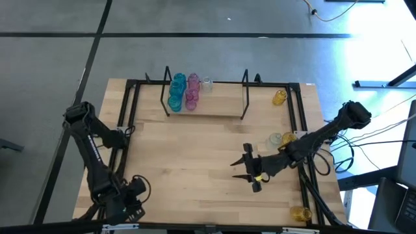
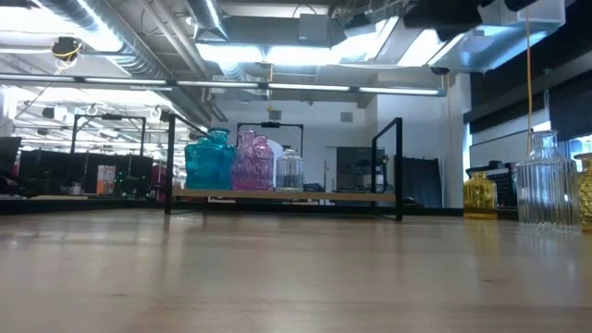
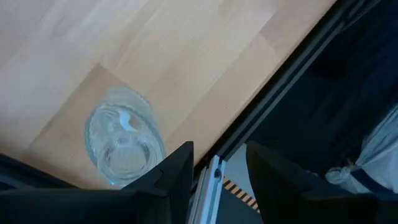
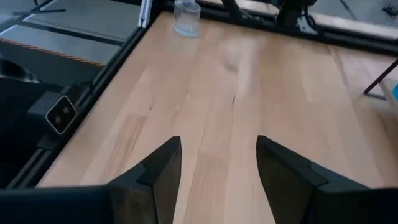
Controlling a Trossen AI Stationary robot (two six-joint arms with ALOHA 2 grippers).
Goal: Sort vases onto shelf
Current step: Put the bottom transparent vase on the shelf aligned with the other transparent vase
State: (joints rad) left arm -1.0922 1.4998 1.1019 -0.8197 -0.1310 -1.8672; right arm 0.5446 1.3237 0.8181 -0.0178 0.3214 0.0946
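Observation:
The light-wood shelf (image 1: 208, 104) stands at the table's far middle. On its left part stand teal vases (image 1: 176, 91), pink vases (image 1: 192, 93) and a clear vase (image 1: 207, 83), also in the low view as teal (image 2: 209, 161), pink (image 2: 252, 162) and clear (image 2: 289, 170). On the table's right stand a yellow vase (image 1: 279, 97), a clear vase (image 1: 275, 140) beside another yellow one (image 1: 290, 136), and a yellow vase (image 1: 300, 212) near the near right corner. My right gripper (image 1: 238, 170) (image 4: 217, 180) is open above bare table at centre-right. My left gripper (image 3: 217, 177) is open, folded back at the near left, with a clear vase (image 3: 124, 144) (image 4: 186, 17) below it.
A black metal frame (image 1: 127, 117) runs round the tabletop's edges. Bare wood lies between the shelf and the right gripper (image 1: 195, 149). The shelf's right half (image 1: 227, 101) holds nothing. A ribbed clear vase (image 2: 546, 185) looms at the low view's right.

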